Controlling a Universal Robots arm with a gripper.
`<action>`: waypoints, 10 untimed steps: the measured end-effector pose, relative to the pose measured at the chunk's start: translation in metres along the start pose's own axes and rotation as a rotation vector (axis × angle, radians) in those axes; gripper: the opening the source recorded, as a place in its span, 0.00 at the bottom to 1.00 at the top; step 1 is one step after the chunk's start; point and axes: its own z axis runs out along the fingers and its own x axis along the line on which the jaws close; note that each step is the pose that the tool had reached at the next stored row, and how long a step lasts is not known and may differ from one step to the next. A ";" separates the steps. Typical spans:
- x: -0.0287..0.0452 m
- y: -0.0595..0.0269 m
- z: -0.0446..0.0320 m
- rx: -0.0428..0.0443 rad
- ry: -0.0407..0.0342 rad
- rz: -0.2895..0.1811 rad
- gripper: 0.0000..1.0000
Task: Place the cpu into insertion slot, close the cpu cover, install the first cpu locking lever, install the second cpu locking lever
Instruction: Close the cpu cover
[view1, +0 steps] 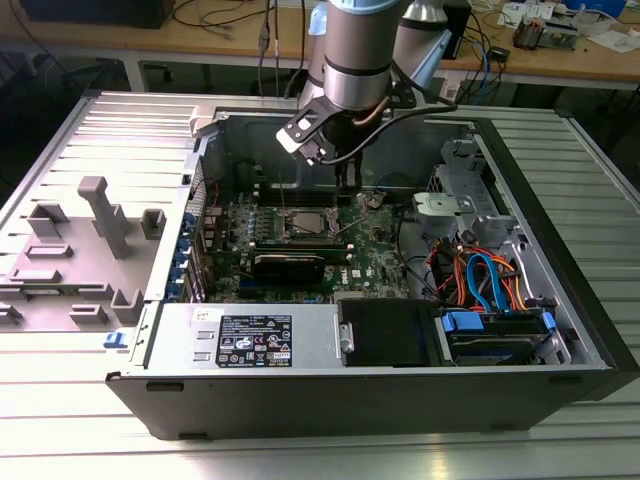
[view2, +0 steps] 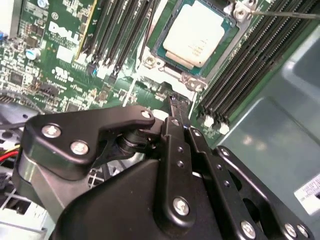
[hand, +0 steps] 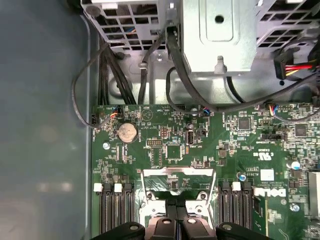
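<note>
While poised just beside the insertion slot, holding fingers pressed together above the green motherboard. Spot the cpu seated flat inside that slot, silver top up. Note the cpu cover tilted open off the slot, right beside the fingers.

Your work surface is a ribbed aluminium tabletop with slats running side to side. Bright light glares off its near edge toward the exterior view's left. Beyond its far edge you have a long wooden workbench on pale legs. It is strewn with cables, and papers lie toward its end at the exterior view's right. Under that bench the floor lies dark and in shadow.
</note>
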 end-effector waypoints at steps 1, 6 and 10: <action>0.0000 0.0001 -0.0021 0.0000 0.0000 0.000 0.11; 0.0002 0.0003 -0.0095 0.0000 0.0002 0.000 0.11; 0.0002 0.0003 -0.0096 0.0000 0.0000 0.000 0.11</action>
